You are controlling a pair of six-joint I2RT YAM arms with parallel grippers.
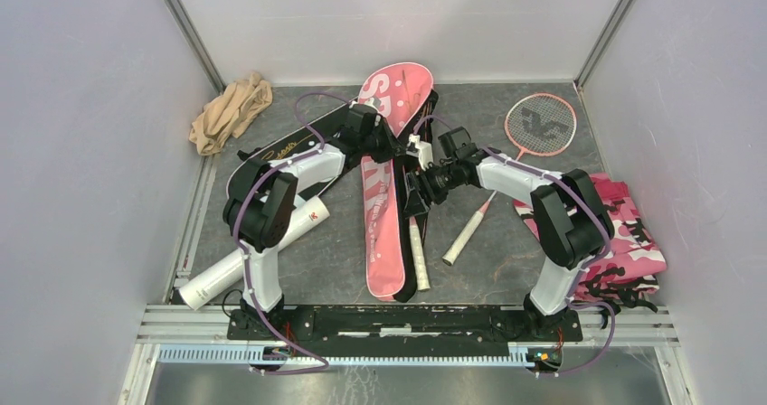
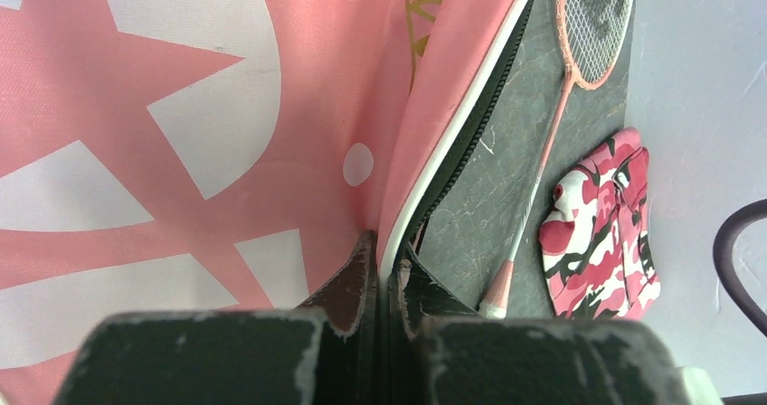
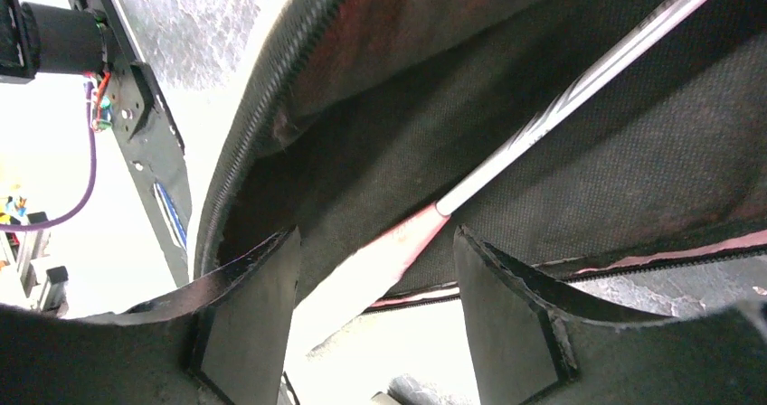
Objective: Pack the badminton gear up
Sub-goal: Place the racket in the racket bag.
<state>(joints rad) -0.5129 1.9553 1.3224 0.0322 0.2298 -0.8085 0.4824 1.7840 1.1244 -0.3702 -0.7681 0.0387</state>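
The pink bag (image 1: 387,197) lies lengthwise down the middle of the table (image 1: 339,242), its rounded head towards the far edge and its narrow end towards the near edge. The left gripper (image 2: 384,251) is clamped on the pink bag's white-piped edge, and its fingers (image 2: 348,287) are pressed together with the fabric pinched between them. Under that edge the bag's dark lining is exposed. The right gripper (image 3: 375,242) stands with its fingers (image 3: 249,306) apart on either side of the first racket (image 3: 579,84), whose thin shaft runs along the lining. The pink cone and white handle lie in the gap between the fingers (no contact with either pad is visible). From above, that white handle pokes out beside the bag's narrow end, towards the near edge. The second racket (image 1: 540,125) lies bare on the table, with its pink-framed head near the far right corner and its handle angled in towards the centre. A black bag (image 1: 271,156) lies slantwise on the left half, partly under the left arm. The white tube (image 1: 240,265) rests near the near left corner. A beige cloth (image 1: 231,111) sits crumpled in the far left corner, and a pink camouflage cloth (image 1: 629,233) lies along the right edge.
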